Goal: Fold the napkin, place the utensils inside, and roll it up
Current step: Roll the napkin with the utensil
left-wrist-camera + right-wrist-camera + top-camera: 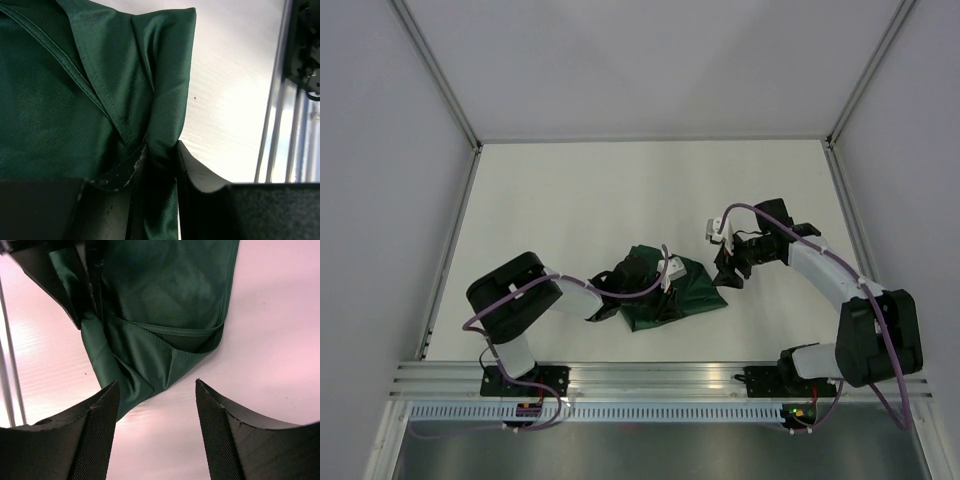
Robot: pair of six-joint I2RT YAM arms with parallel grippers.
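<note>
The dark green napkin (pixel 682 298) lies bunched and folded on the white table near the front middle. My left gripper (pixel 655 288) is over it and is shut on a pinched fold of the napkin (pixel 162 125), seen close up in the left wrist view. My right gripper (pixel 728 270) is open and empty just right of the napkin's right corner; in the right wrist view the napkin (pixel 160 315) lies ahead of its spread fingers (pixel 95 435). The fork is not in view; I cannot tell whether it is inside the cloth.
A metal rail (pixel 660 378) runs along the table's near edge, also at the right of the left wrist view (pixel 280 100). White walls enclose the table (pixel 620 190) on three sides.
</note>
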